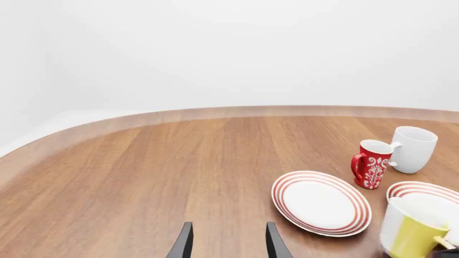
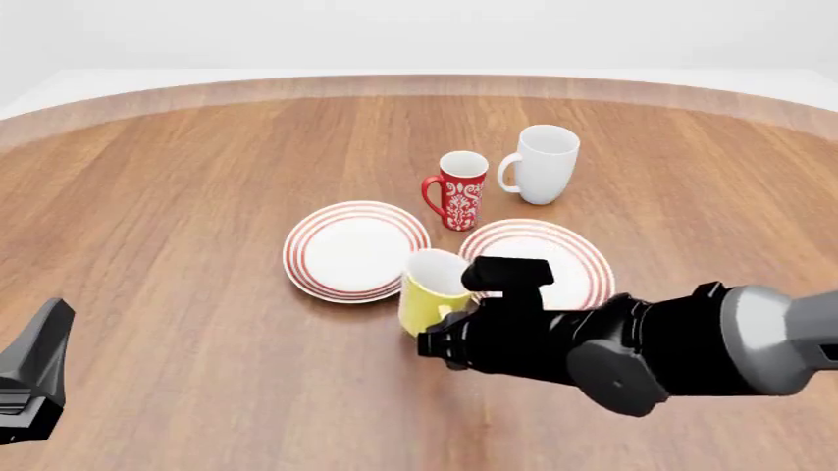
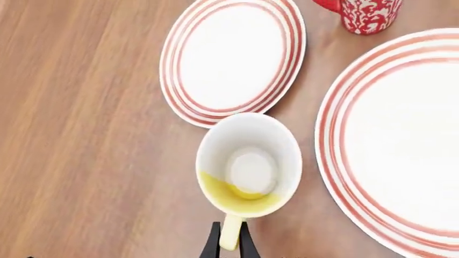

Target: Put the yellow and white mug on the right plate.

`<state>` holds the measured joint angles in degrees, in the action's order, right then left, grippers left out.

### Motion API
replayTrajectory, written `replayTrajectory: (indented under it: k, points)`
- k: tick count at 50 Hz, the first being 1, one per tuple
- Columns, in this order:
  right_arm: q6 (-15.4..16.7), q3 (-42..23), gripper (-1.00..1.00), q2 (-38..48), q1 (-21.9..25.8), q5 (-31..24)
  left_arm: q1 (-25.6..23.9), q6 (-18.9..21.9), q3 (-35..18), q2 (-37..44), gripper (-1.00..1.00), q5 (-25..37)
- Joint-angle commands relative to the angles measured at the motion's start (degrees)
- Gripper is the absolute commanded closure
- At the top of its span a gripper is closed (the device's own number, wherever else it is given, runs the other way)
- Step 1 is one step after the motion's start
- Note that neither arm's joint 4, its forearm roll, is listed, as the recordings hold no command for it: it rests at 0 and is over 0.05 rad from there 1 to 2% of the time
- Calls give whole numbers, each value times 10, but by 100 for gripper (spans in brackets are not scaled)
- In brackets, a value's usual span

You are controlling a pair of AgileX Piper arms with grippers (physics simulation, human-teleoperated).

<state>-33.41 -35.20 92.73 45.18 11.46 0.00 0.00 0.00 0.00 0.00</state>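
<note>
The yellow and white mug (image 2: 430, 291) is upright near the front of the gap between the two plates, its white inside showing in the right wrist view (image 3: 249, 161). My right gripper (image 3: 229, 239) is shut on the mug's yellow handle (image 3: 229, 232); in the front view the black right arm (image 2: 550, 339) covers the fingers. Whether the mug's base touches the table cannot be told. The right plate (image 2: 580, 257), white with red rings, lies just right of the mug with nothing on it. My left gripper (image 1: 229, 243) is open with nothing between its fingers, at the table's front left (image 2: 33, 378).
The left plate (image 2: 351, 251), a look-alike, lies just left of the mug. A slim red patterned mug (image 2: 461, 191) stands behind the gap between the plates. A taller white mug (image 2: 544, 163) is to its right. The table's curved far edge (image 2: 419, 86) runs behind them.
</note>
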Motion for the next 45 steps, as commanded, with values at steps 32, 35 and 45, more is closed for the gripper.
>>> replayTrajectory:
  k: [32, 35, 45]
  points:
    - [124, -9, 100, -140, -122, -121, 0, 0, 0, 0, -100, 0]
    - [133, -4, 100, -141, -135, -117, 0, 0, 0, 0, -100, 0]
    - [161, 15, 100, -123, -181, -86, 0, 0, 0, 0, -100, 0]
